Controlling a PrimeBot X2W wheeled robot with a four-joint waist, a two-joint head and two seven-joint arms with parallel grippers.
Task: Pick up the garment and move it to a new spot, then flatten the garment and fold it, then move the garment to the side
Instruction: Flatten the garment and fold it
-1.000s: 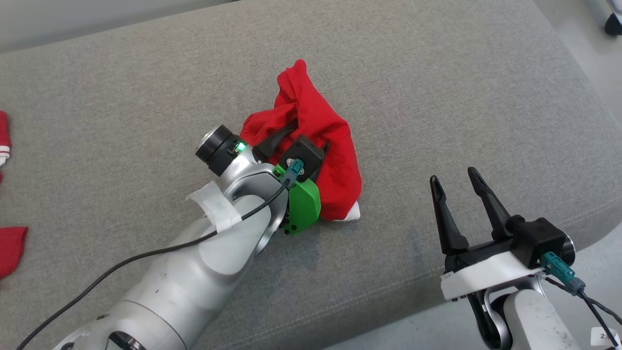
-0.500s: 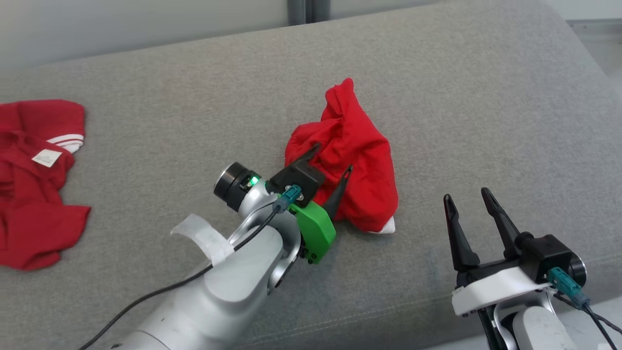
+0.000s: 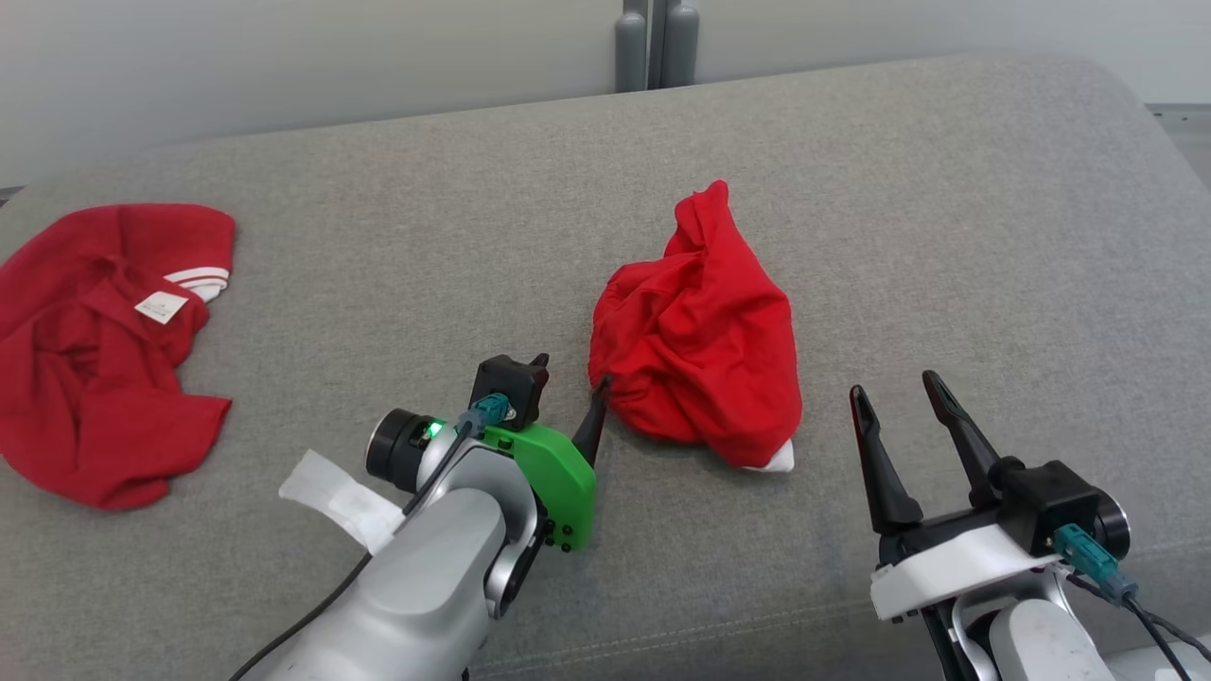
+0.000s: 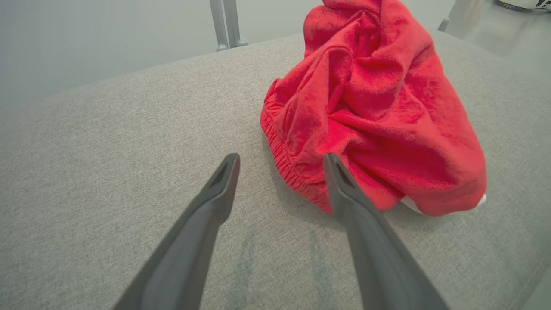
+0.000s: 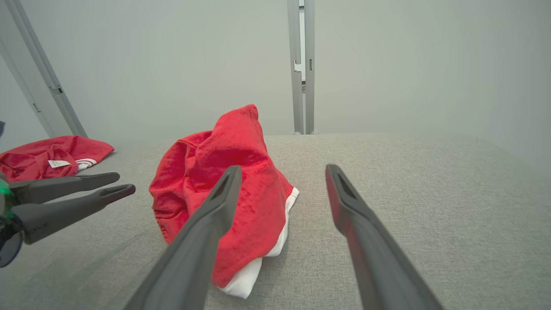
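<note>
1. Pulling left end effector back off crumpled red garment, fingers spread wide, empty.
2. Holding right end effector wide, empty, near garment's right side.
3. Lying heaped on grey cushion's middle.

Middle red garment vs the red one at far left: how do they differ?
Pose: middle garment is bunched into a tall heap; far-left garment lies flatter. Trim: far-left garment shows a white label and striped cuff; middle garment, a white corner. Both red, on the grey cushion.
</note>
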